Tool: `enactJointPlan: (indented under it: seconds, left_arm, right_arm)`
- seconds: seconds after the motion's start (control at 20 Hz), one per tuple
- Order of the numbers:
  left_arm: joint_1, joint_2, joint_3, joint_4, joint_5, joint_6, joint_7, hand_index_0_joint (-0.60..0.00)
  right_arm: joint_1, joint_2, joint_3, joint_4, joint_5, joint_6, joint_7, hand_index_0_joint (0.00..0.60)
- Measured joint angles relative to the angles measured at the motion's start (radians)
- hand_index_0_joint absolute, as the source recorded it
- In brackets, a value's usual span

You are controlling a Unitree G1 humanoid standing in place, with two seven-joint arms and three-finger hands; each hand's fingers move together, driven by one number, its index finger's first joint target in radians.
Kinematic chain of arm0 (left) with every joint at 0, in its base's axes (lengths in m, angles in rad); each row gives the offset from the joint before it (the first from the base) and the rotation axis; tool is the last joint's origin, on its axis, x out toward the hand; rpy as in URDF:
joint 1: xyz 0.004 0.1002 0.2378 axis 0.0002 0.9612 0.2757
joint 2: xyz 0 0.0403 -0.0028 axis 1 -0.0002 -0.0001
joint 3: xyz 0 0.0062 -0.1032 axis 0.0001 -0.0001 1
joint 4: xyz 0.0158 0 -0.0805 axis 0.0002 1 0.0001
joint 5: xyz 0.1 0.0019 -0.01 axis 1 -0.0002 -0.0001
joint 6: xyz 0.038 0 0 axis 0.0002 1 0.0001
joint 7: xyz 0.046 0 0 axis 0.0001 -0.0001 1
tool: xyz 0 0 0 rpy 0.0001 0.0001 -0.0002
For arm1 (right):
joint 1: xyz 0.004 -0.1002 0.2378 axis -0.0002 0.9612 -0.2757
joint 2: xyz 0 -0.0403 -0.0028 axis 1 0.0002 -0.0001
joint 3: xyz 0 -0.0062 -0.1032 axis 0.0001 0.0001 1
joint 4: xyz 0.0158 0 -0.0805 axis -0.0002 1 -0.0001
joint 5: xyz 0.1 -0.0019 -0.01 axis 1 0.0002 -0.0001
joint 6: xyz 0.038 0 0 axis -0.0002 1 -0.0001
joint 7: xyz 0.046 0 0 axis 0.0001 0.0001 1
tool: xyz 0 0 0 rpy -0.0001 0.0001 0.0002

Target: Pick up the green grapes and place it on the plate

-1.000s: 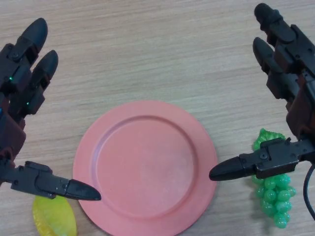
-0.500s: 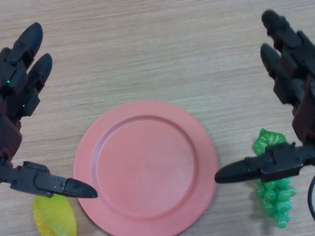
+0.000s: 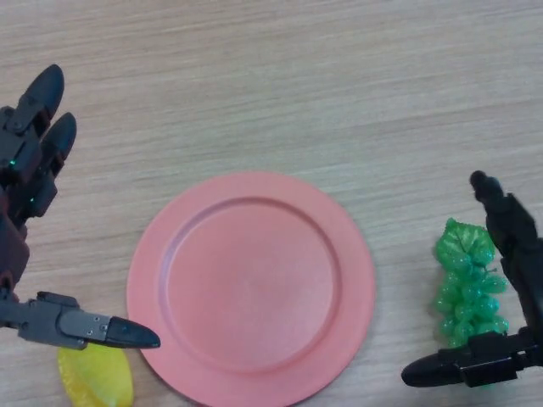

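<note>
A bunch of green grapes (image 3: 465, 284) lies on the wooden table to the right of a round pink plate (image 3: 251, 283). My right hand (image 3: 514, 254) is open at the right edge, its fingers just right of the grapes and its thumb below them. It holds nothing. My left hand (image 3: 25, 178) is open at the left edge, its thumb pointing at the plate's lower left rim. The plate holds nothing.
A yellow lemon (image 3: 93, 377) lies at the bottom left, beside the plate's rim and under my left thumb. Bare wooden table (image 3: 271, 76) fills the far half of the view.
My right hand has pulled back and down toward the lower right, and the grapes now show almost whole. My left hand has drifted slightly left and down.
</note>
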Motion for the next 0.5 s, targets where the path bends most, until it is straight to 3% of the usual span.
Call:
enactJointPlan:
  seconds: [0.1, 0.2, 0.45, 0.5]
  left_arm:
    - [0.002, -0.006, 0.000, 0.000, 0.000, -0.001, -0.001, 0.000]
    - [0.001, -0.006, 0.001, 0.000, 0.000, -0.001, -0.002, 0.000]
    - [0.001, -0.006, -0.004, 0.000, 0.004, -0.001, -0.003, 0.000]
    - [0.001, -0.006, -0.004, 0.000, 0.004, -0.001, -0.003, 0.000]
  right_arm:
    - [-0.022, 0.001, -0.014, 0.127, -0.005, -0.161, -0.048, 0.000]
    - [-0.051, 0.001, -0.035, 0.241, -0.047, -0.266, -0.051, 0.000]
    - [-0.125, -0.001, -0.065, 0.459, -0.068, -0.368, -0.106, 0.000]
    - [-0.134, -0.001, -0.065, 0.501, -0.068, -0.372, -0.121, 0.100]
